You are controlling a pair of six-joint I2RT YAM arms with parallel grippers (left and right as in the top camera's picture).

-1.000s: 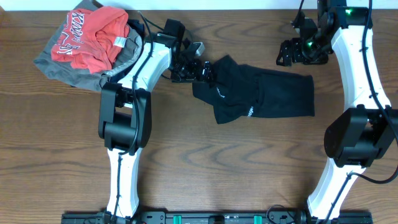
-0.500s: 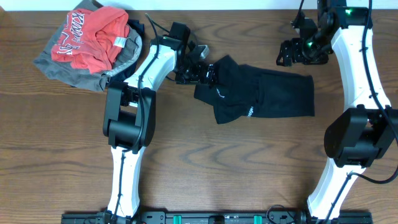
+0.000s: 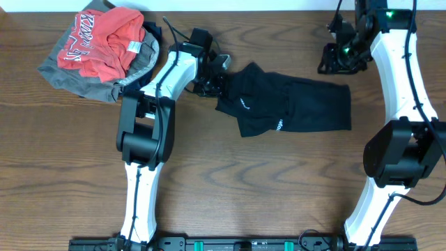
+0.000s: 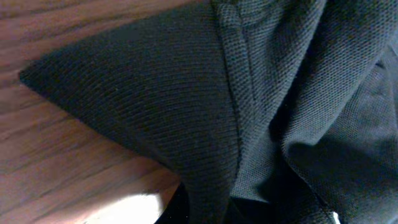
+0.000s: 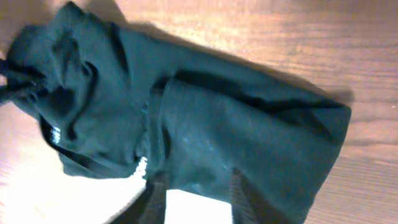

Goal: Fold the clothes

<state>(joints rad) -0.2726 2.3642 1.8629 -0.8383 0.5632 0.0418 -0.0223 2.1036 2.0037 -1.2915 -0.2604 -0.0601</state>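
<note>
A black garment (image 3: 289,104) lies crumpled on the wooden table (image 3: 244,181), right of centre in the overhead view. My left gripper (image 3: 221,82) is at its left edge, shut on a bunched fold of the black cloth (image 4: 186,118). That cloth fills the left wrist view and runs down into the jaws. My right gripper (image 3: 334,61) hovers just behind the garment's far right corner without touching it. In the right wrist view its two fingers (image 5: 157,199) stand apart with nothing between them, and the black garment (image 5: 205,124) is spread out beyond.
A heap of clothes sits at the far left corner: a red shirt (image 3: 104,38) on top of a grey garment (image 3: 70,75). The left arm's white link (image 3: 167,77) runs between this heap and the black garment.
My left gripper has shut on the black garment's left edge, drawing that edge slightly leftward. The right gripper's fingers have come closer together; that arm stays in place.
</note>
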